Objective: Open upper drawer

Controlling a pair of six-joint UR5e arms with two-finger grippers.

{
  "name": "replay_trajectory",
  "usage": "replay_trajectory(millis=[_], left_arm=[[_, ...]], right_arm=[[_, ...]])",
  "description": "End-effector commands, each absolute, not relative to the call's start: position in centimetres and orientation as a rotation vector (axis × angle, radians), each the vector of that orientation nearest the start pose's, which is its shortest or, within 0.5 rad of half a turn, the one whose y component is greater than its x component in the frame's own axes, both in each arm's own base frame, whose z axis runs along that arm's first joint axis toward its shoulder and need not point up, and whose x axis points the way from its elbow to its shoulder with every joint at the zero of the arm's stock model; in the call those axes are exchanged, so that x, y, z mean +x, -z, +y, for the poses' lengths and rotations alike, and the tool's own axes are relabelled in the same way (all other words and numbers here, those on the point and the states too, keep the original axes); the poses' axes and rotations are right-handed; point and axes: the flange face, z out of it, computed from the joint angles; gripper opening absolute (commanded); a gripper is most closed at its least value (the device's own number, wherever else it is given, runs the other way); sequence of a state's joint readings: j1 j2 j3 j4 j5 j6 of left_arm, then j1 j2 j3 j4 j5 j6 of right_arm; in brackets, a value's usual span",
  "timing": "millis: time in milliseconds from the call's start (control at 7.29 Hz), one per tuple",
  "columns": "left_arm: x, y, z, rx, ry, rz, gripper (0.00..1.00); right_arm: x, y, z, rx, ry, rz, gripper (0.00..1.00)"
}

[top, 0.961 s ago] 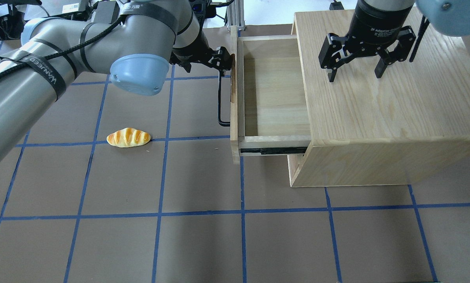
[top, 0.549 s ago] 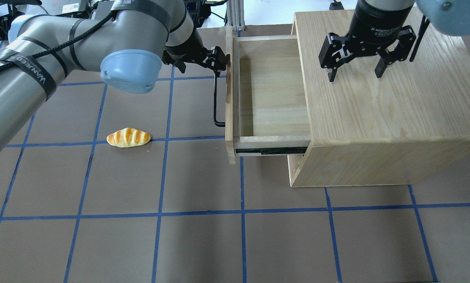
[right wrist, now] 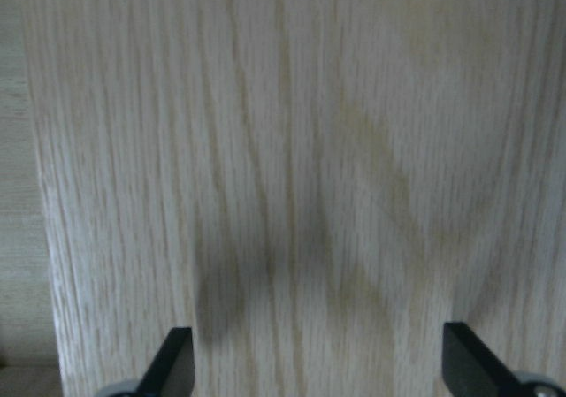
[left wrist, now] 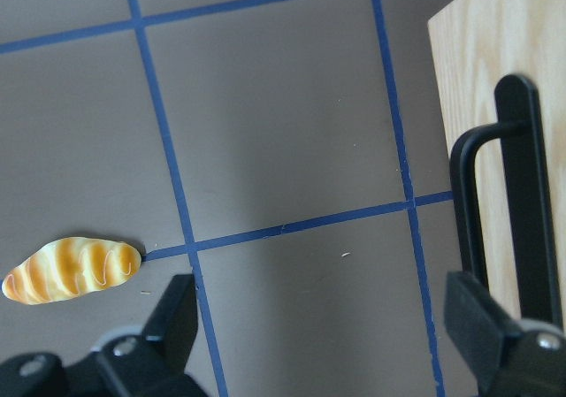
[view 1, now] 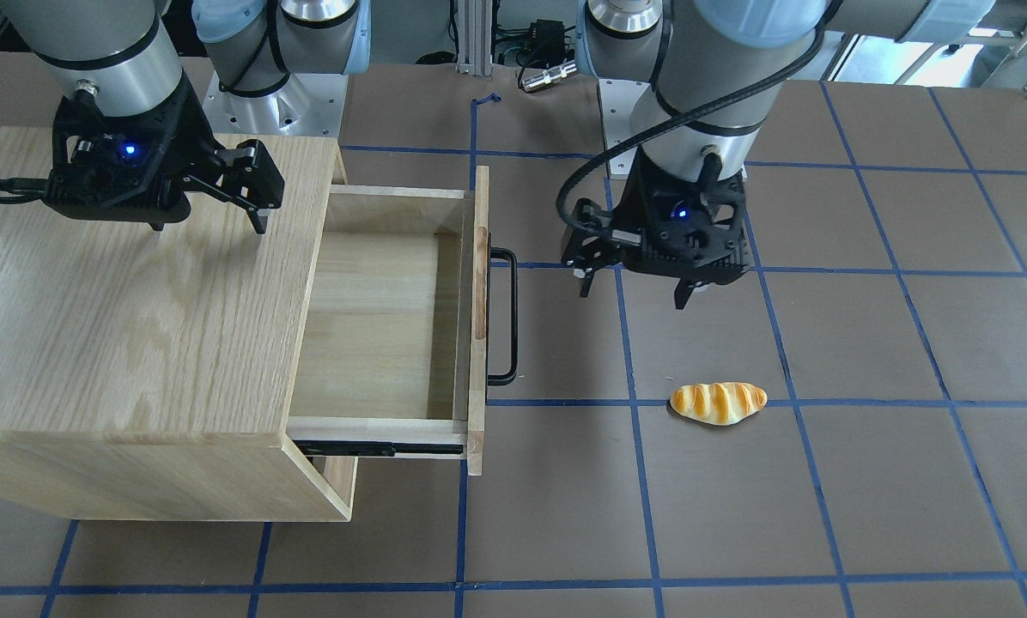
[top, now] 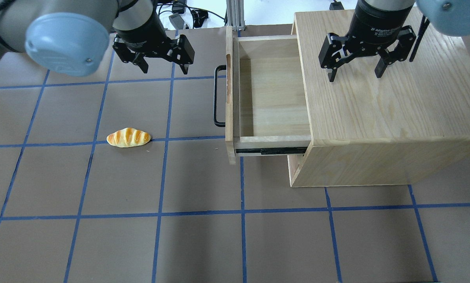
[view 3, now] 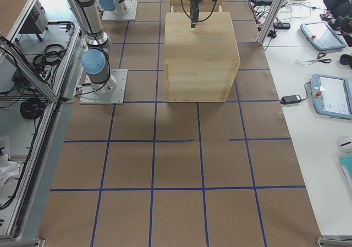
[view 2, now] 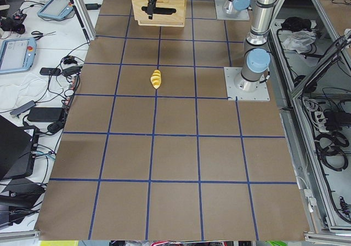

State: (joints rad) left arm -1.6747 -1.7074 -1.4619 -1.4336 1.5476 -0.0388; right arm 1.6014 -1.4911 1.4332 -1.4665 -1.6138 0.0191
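The upper drawer point(top: 274, 90) point(view 1: 376, 326) of the wooden cabinet point(top: 384, 98) point(view 1: 118, 326) stands pulled out to the left in the overhead view, its pale inside empty. Its black bar handle point(top: 216, 96) point(view 1: 507, 316) point(left wrist: 513, 194) is free. My left gripper point(top: 165, 67) point(view 1: 638, 296) is open and empty, hanging above the table left of the handle and apart from it. My right gripper point(top: 353, 74) point(view 1: 209, 219) is open and empty, with its fingertips on or just above the cabinet top.
A toy bread roll point(top: 128, 137) point(view 1: 718, 402) point(left wrist: 71, 269) lies on the brown mat left of the drawer. Blue tape lines grid the mat. The cabinet's lower front panel point(top: 296, 173) sits closed under the drawer.
My left gripper has moved away from the drawer handle to the left, jaws now pointing down. The drawer slid a little further out, then stayed. The right gripper has not moved.
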Motion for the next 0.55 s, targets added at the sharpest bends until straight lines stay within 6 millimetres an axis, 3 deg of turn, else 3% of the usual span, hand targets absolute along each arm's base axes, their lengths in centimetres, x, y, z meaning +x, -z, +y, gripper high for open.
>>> replay_trajectory(millis=[0,412], left_arm=[[-13.5,-50.4,-52.9,-0.084,0.080,3.152,1.00],[-8.1,-52.5,-50.9,-0.211,0.013,3.094,1.00]], right_arm=[[14.5,-50.5,-51.6,-0.019,-0.072,3.185,1.00],[14.5,-50.5,-51.6,-0.019,-0.072,3.185,1.00]])
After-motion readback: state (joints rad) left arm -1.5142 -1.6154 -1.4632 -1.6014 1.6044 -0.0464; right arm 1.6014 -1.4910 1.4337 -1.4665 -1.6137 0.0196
